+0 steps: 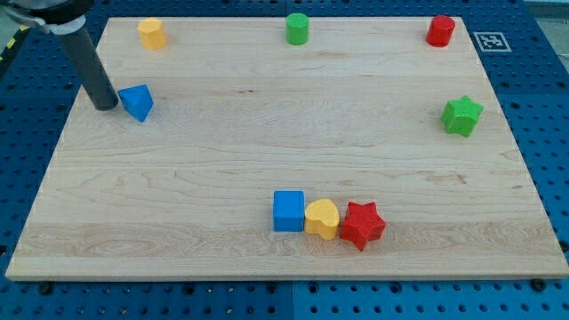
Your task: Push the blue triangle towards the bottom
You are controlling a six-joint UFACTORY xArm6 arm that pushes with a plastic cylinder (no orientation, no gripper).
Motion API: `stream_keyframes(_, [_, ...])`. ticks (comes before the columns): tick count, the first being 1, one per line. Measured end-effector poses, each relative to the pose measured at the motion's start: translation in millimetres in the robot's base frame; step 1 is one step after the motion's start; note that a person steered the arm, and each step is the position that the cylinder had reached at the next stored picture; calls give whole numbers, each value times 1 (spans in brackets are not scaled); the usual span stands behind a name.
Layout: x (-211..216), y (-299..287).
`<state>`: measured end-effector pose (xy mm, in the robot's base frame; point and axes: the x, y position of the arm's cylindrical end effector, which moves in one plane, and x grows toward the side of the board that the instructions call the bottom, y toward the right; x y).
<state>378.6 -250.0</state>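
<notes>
The blue triangle (137,101) lies on the wooden board (267,133) near the view's upper left. My tip (106,106) rests on the board just to the left of the blue triangle, very close to it or touching its left side. The dark rod rises from the tip up and left out of the view's top.
A yellow block (152,33), a green cylinder (297,28) and a red cylinder (440,30) stand along the view's top. A green star (461,116) is at the right. A blue cube (288,211), yellow heart (322,218) and red star (362,225) sit together at the bottom centre.
</notes>
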Motion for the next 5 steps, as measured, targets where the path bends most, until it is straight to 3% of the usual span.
stream_keyframes(3, [12, 38])
stream_keyframes(5, [23, 107])
